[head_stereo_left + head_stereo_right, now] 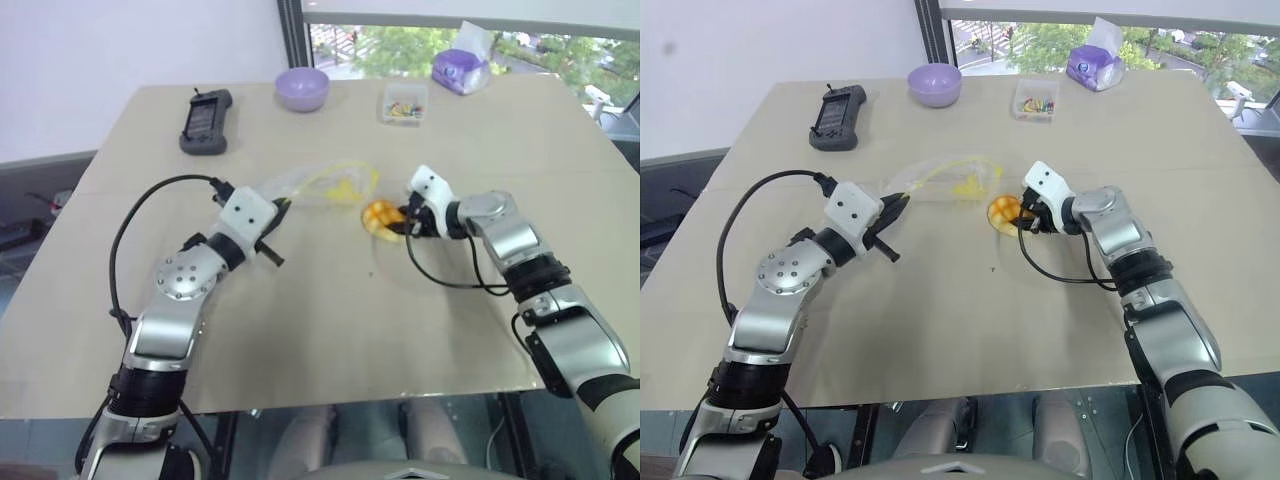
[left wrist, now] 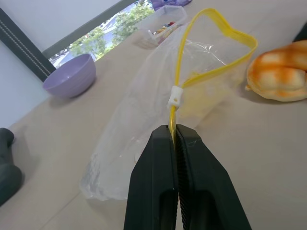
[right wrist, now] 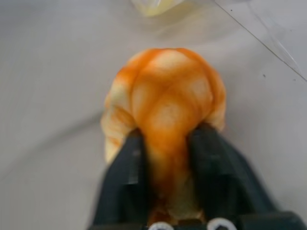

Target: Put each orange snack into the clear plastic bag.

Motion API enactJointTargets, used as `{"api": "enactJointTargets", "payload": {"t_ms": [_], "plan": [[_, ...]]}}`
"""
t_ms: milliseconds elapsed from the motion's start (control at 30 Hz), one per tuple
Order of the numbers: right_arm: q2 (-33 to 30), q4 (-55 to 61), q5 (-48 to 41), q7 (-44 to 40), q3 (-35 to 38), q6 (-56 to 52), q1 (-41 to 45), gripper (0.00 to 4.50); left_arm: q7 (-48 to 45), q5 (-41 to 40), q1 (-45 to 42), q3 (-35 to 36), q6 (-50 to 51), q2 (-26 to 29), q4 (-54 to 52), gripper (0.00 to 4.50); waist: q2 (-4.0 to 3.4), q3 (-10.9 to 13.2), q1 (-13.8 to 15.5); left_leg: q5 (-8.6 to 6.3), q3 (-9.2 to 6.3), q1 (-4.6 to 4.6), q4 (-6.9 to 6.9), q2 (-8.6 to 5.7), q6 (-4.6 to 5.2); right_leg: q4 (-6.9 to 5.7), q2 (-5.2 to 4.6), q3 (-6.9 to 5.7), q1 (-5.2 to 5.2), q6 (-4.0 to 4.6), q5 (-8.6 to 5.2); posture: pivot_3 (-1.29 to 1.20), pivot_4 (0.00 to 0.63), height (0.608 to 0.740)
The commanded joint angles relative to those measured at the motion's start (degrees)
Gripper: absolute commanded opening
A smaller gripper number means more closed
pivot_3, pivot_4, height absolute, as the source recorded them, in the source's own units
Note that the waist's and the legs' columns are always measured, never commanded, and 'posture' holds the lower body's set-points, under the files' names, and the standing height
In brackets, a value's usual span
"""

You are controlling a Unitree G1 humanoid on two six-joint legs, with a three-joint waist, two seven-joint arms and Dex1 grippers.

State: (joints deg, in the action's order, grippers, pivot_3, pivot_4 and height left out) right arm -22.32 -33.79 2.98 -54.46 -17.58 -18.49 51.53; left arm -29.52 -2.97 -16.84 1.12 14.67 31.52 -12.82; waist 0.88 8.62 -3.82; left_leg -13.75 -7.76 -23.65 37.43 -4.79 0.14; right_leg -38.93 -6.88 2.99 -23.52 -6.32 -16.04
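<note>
The bun (image 1: 380,216) lies on the worktop (image 1: 330,320) just beside the bag (image 1: 318,186), on the side away from the left tool (image 1: 283,207). The right tool (image 1: 404,222) has closed its two black fingers on the bun; the right wrist view shows what the head views cannot, that the soft orange body is pinched in and bulges up between the fingers (image 3: 211,172). The same view shows the bun's upper side above the worktop and a clear edge of the bag past it.

The left tool is shut tight on the bag's yellow strip (image 2: 211,72). The left wrist view shows the strip rising from between the fingers (image 2: 153,191) past a small white slider (image 2: 175,97), then looping open so the mouth gapes toward the bun. The head views give only a pale, crinkled outline of the bag.

No writing can be read on anything.

Beyond the bag, toward the window, stand a purple bowl (image 1: 302,87), a clear box (image 1: 404,103) of coloured bits and a purple tissue pack (image 1: 460,68). A black handheld device (image 1: 205,121) lies beyond the bag, off to the left-tool side. All are well apart from the bag, and nothing lies between the bun and the bag's mouth.
</note>
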Motion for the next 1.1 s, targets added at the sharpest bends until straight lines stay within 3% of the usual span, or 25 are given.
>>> {"api": "enactJointTargets", "payload": {"t_ms": [33,133,333,433,667,1100], "plan": [[-1.1,-2.0,1.7,1.2,0.0,-2.0,-1.5,0.02,0.6,0.1,-0.5,1.0,-0.4,0.1,-2.2,0.0,0.01,-0.1,0.0,0.0,0.0,0.01,0.01,0.0,0.0,-0.01,0.0,0.0,0.01,0.0,0.0,0.0,0.15,0.74],[-3.3,2.3,-0.5,-1.1,2.4,-5.4,-1.5,0.01,0.7,0.3,-0.7,0.5,-0.4,-0.3,-2.1,0.0,0.01,-0.1,0.3,0.0,-0.01,0.01,0.02,0.0,0.0,-0.02,0.0,-0.01,0.02,0.0,0.0,0.0,0.15,0.74],[-16.0,19.2,-4.5,-13.6,2.3,-17.8,-3.7,0.01,0.5,0.8,-0.7,-0.9,-1.1,-1.6,-1.8,0.0,0.01,0.0,2.1,0.0,-0.16,-0.21,0.03,-0.11,0.0,0.1,-0.12,-0.19,-0.02,0.0,0.0,0.0,0.15,0.74],[-18.6,22.2,-8.0,-15.8,4.8,-24.0,-1.1,0.01,0.4,1.0,-0.7,-1.5,-1.3,-2.2,-1.6,0.0,0.0,0.0,1.6,-0.01,-0.13,-0.23,0.02,-0.13,0.01,0.1,-0.14,-0.19,-0.02,0.0,0.0,0.0,0.15,0.74],[-14.3,22.0,-15.1,-14.4,7.0,-35.8,6.2,0.01,0.0,1.2,-0.7,-2.5,-1.9,-2.9,-1.3,0.0,-0.02,0.0,0.5,-0.01,0.04,-0.1,-0.07,0.02,0.01,0.05,-0.02,-0.01,-0.05,0.0,0.0,0.0,0.15,0.74],[-5.6,13.6,-14.6,-10.0,3.3,-35.3,12.6,0.01,-0.8,1.1,-0.5,-5.1,-1.8,-4.7,-3.1,0.0,-0.02,0.0,1.4,-0.01,-0.07,-0.19,-0.02,-0.06,0.01,0.06,-0.11,-0.12,-0.07,0.01,0.0,0.0,0.15,0.74]]}}
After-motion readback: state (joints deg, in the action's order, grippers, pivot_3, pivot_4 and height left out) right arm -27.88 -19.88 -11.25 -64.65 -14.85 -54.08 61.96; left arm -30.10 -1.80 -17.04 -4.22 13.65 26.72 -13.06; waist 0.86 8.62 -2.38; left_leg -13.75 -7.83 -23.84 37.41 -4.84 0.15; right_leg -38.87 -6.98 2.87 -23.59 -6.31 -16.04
